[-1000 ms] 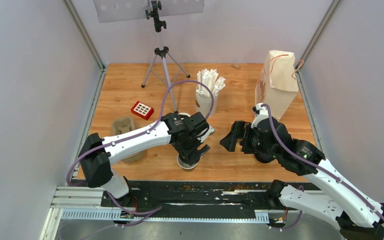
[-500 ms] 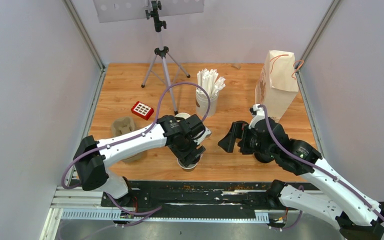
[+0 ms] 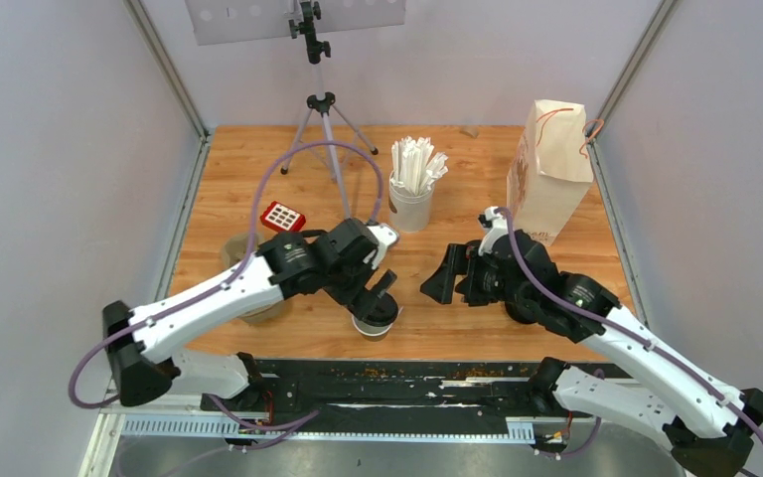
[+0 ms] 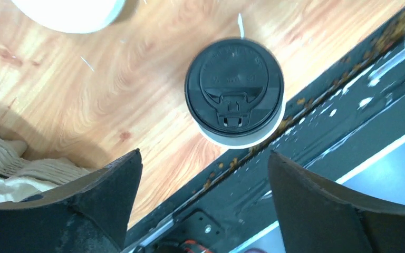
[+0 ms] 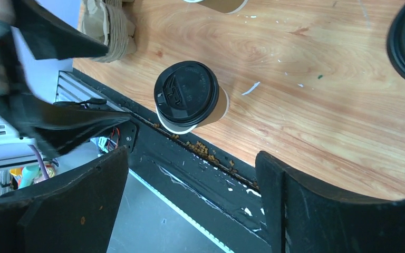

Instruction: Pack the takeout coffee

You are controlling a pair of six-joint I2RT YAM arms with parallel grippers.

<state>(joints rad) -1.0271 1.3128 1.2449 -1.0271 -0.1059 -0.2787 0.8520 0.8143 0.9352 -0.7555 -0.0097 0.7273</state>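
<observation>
L gripper [image 4: 203, 163] spread wide & empty, hanging just above the lidded coffee cup [image 4: 234, 89], which stands upright well nearer the arm bases than the straw cup [image 3: 412, 194], while R gripper [image 5: 190, 158], near-right of the straw cup, has jaws apart, holding nothing.

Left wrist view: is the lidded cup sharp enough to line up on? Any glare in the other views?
Left wrist: the lidded cup is slightly soft at its rim, lid embossing visible, no glare. Right wrist: it reads sharp; the left arm at upper left is blurred. Top external: even light, soft shadows, no glare.
</observation>
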